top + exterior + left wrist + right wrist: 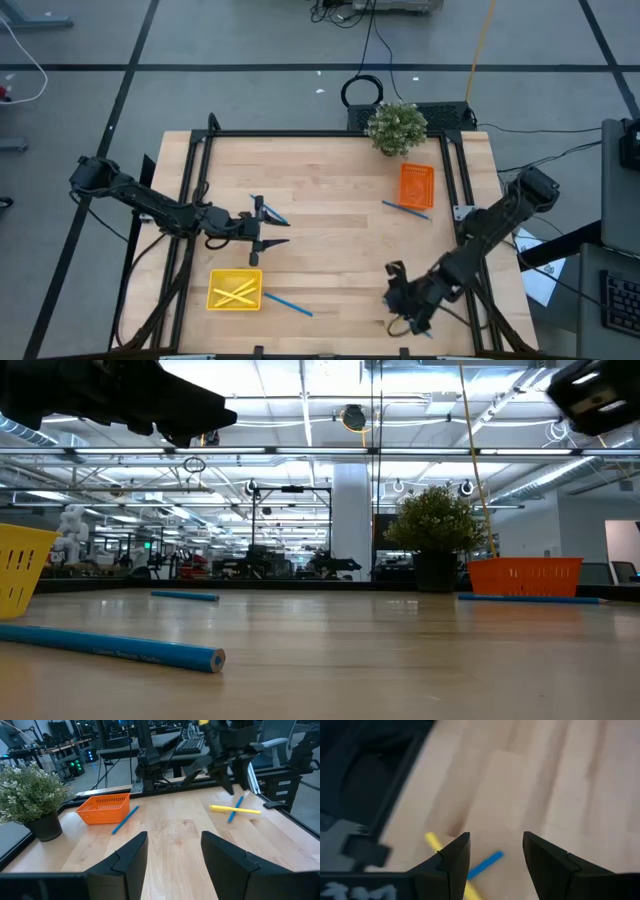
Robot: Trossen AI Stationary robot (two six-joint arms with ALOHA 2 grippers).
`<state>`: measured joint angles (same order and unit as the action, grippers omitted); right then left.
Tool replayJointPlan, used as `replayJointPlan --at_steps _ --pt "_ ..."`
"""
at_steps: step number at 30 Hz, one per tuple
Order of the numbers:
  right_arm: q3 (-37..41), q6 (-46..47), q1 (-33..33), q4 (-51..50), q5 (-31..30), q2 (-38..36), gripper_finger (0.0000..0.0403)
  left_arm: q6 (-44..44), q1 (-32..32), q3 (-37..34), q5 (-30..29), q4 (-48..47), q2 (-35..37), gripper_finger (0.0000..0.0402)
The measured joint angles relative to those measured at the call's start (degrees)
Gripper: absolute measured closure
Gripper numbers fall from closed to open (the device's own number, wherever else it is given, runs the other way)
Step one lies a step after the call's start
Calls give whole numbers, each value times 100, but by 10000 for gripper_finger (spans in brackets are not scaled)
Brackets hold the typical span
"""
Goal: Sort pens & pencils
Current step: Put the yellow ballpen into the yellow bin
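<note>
The wooden table [340, 250] carries 2 trays: an orange tray [416, 185] near the plant [396, 127], and a yellow tray [235, 290] near the front edge, on the left arm's side. The yellow tray holds yellow sticks [234, 292], crossed; how many I cannot tell.

Most of the loose sticks lie apart from each other. 1 blue stick [405, 208] lies just beside the orange tray. Another blue stick [289, 304] lies just beside the yellow tray. A third blue stick [272, 214] lies by the left gripper [268, 231]. Under the right gripper [398, 290], a yellow stick [235, 809] and a blue stick [235, 809] lie crossed and touching.

Both grippers hold nothing. The left gripper hangs over the middle of the table, fingers spread. The right gripper hovers near the front right corner, fingers also spread, over the crossed pair.

These sticks look light, stiff and thin, probably smooth, so they may roll or slip. A pinch at mid-length, across the shaft, would likely keep one level. The crossed pair needs care: closing where they touch could catch both.

The high view gives the whole layout but hides the crossed pair behind the right arm. The left wrist view shows that pair clearly. The right wrist view shows only parts of it between the fingers. The low view shows the nearest blue stick lying flat.
</note>
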<state>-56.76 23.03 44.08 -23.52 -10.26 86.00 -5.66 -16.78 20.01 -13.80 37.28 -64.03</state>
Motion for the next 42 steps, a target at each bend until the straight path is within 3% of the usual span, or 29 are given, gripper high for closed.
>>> replayJointPlan --at_steps 8,17,25,42 --pt "8 353 444 -228 4 17 232 -3 0 0 -22 -33 0 211" --pt "728 626 629 105 9 15 232 5 0 0 -24 -98 0 211" --pt "1261 635 629 747 319 15 232 12 0 -2 -24 -123 0 211" --pt "2103 497 629 1830 271 -2 232 14 0 -2 -26 -158 0 211"
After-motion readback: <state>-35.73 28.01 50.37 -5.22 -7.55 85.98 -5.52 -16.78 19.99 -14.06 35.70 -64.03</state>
